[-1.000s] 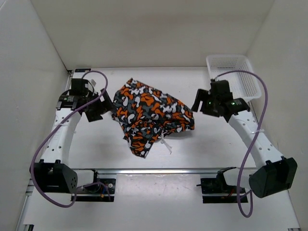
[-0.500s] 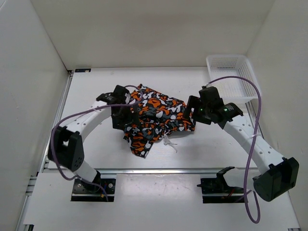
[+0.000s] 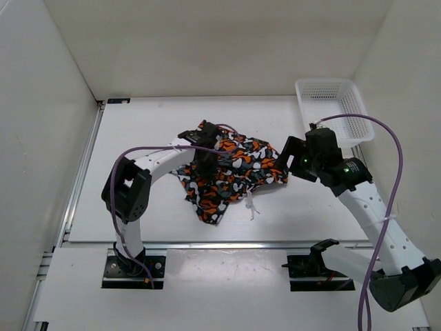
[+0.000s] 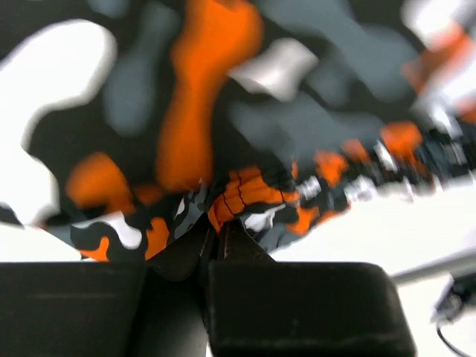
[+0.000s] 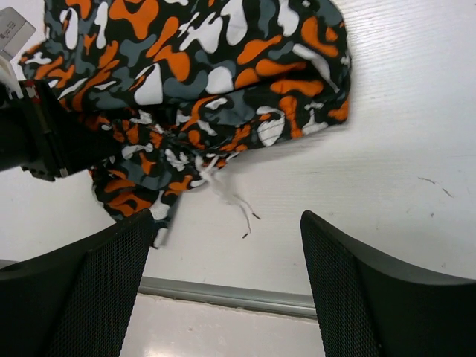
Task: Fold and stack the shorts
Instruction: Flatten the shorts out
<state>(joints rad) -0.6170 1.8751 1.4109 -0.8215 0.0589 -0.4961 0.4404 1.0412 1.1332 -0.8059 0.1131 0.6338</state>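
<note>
The shorts point(image 3: 231, 169), printed in orange, black, grey and white blotches, lie crumpled in the middle of the table, and a white drawstring point(image 3: 250, 205) trails off their near edge. My left gripper point(image 3: 205, 164) reaches over their left part. In the left wrist view its jaws are pressed together on a fold of the shorts point(image 4: 245, 195). My right gripper point(image 3: 284, 164) hovers just off the right edge of the shorts point(image 5: 201, 89). Its two fingers point(image 5: 357, 297) stand wide apart with only bare table and the drawstring point(image 5: 227, 195) between them.
A white mesh basket point(image 3: 333, 110) stands at the back right corner. A metal rail point(image 3: 207, 243) runs along the table's near edge, with the arm bases in front of it. White walls close in the left, back and right sides.
My left arm swung from the left side in over the shorts, and its jaws shut on the fabric. The right gripper drew nearer to the right edge of the shorts, still open.
</note>
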